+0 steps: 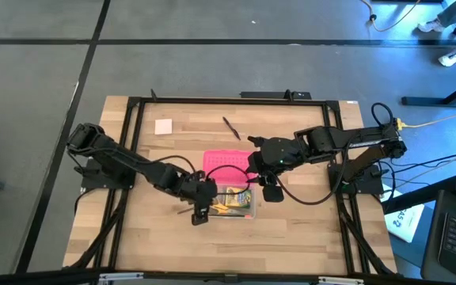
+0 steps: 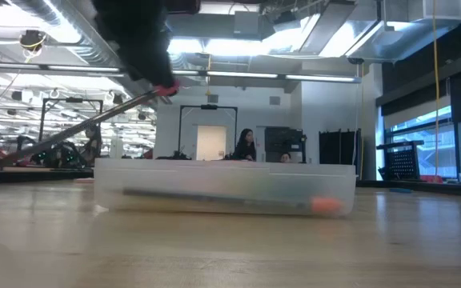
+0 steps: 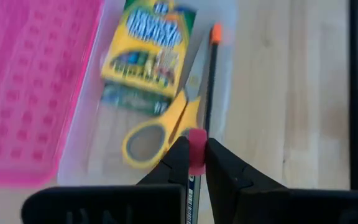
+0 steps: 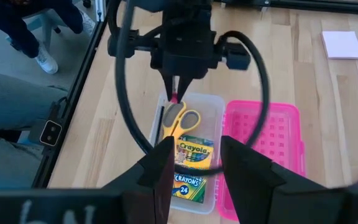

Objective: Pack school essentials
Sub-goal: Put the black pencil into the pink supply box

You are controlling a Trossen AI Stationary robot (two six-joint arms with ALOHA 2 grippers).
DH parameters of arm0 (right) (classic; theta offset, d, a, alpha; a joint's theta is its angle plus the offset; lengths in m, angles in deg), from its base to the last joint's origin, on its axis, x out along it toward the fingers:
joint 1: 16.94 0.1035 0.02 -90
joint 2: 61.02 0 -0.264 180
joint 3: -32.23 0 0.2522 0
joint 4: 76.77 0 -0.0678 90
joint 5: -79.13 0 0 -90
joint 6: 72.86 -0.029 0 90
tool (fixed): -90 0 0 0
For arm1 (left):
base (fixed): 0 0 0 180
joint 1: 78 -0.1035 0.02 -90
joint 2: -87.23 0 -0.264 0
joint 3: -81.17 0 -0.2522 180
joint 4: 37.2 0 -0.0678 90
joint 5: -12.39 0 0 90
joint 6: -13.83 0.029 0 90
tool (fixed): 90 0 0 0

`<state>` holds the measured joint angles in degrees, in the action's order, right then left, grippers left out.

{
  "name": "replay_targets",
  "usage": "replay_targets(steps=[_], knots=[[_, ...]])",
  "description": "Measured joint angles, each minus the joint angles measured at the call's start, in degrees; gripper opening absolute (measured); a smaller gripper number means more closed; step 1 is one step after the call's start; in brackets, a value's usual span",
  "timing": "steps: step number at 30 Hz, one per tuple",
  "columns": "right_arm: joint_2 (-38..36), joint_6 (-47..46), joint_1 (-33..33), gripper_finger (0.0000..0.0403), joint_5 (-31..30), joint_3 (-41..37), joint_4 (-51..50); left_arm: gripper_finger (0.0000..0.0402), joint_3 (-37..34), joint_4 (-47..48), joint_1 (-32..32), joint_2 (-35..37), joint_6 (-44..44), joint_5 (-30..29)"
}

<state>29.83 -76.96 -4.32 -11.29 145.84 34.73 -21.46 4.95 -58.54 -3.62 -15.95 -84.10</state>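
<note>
A clear case lies mid-table with its pink lid open flat on its far side. Inside are a yellow-green crayon box, yellow-handled scissors and a dark pencil with an orange end. My left gripper hangs over the case's left end, shut on a thin pencil with a red end. My right gripper stands open and higher, over the case's right side, holding nothing. A pale pink pad and a dark pen lie toward the table's far edge. My left gripper pinches the pencil just behind its red end between its two fingertips. The fingers slant down from the table's left side. The red end pokes out past the fingertips. The pencil is lifted clear, and its shaft slopes down and back under the wrist.
A black frame runs round the table. The right arm's looping cable hangs beside the case. Bare wood lies near the table's front edge. People sit in the room far behind.
</note>
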Motion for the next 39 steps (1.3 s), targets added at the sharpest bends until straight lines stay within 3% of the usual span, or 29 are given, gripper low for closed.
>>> replay_targets(steps=[7,16,39], knots=[[0.0,0.0,0.0,0.0133,0.0,0.0,0.0,0.0025,4.6,-0.5,-2.6,0.0,6.2,4.3],[0.0,0.0,0.0,0.0133,0.0,0.0,-0.8,0.0026,10.4,-2.8,-3.3,0.0,15.5,2.0],[0.0,0.1,0.0,0.0133,0.0,0.0,-3.6,0.0026,10.5,-9.7,-4.1,-8.1,16.9,0.9]])
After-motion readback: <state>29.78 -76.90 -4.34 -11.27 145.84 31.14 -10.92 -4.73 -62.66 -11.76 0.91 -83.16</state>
